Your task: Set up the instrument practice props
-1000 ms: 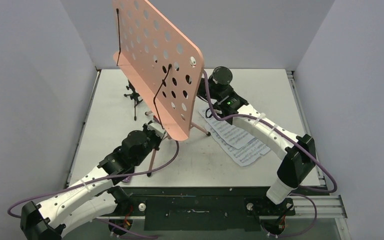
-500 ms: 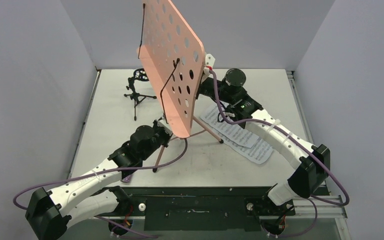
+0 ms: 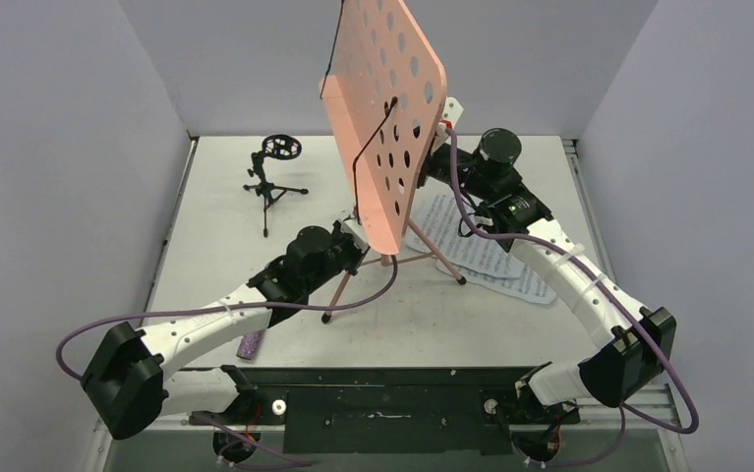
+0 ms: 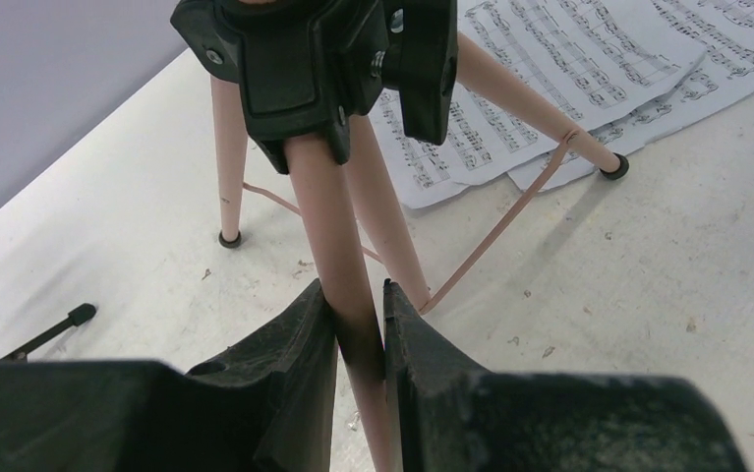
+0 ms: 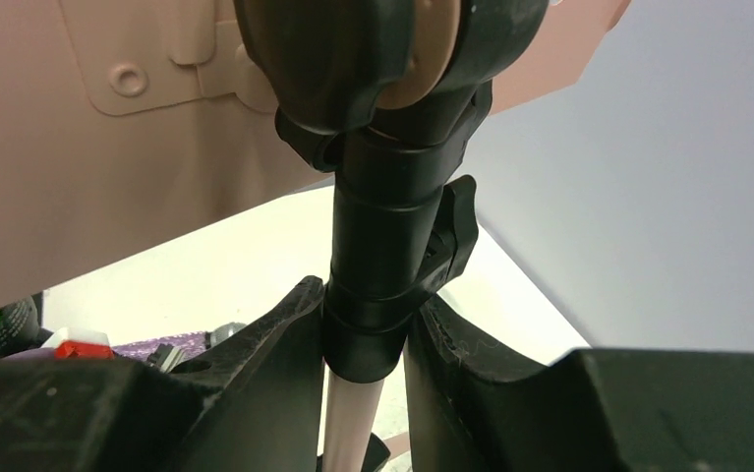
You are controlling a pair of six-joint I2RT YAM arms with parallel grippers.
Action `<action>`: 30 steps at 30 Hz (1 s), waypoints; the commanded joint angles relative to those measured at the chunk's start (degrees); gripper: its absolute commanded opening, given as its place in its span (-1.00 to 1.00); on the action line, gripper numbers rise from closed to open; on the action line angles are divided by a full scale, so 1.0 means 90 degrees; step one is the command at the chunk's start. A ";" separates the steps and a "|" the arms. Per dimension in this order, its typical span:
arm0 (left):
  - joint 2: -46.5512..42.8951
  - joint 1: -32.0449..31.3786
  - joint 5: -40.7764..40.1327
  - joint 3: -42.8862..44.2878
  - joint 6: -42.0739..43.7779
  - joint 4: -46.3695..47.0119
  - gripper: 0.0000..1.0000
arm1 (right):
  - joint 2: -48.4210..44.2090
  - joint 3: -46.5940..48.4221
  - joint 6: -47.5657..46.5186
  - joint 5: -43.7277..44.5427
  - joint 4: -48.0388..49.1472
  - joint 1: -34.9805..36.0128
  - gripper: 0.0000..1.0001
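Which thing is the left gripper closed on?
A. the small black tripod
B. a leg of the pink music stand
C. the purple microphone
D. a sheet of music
B: the left wrist view shows the left gripper clamped around one pink leg of the music stand, just below the black hub.

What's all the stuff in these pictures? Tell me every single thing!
music stand: one, pink with holes, upright mid-table
sheet music: a few overlapping pages, white, flat on the table right of the stand
mic stand: one, black, far left of the table
microphone: one, purple glitter, lying at the near edge by the left arm
table: one, white
left pincer: one, black, shut on a stand leg
right pincer: one, black, shut on the stand's black collar
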 commanded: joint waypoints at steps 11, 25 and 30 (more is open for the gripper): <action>-0.0602 -0.0051 0.0065 -0.0223 0.0140 -0.0564 -1.00 | -0.0019 0.1525 0.0059 0.0370 0.2291 -0.0210 -0.89; -0.1489 0.0032 -0.0287 -0.0675 -0.0085 -0.1310 -1.00 | 0.0696 0.2423 0.0311 0.0143 0.2636 0.0294 -0.89; -0.1564 0.0061 -0.0299 -0.0867 -0.0050 -0.1315 -1.00 | 0.0748 0.2474 0.0346 0.0185 0.2776 0.0403 -0.89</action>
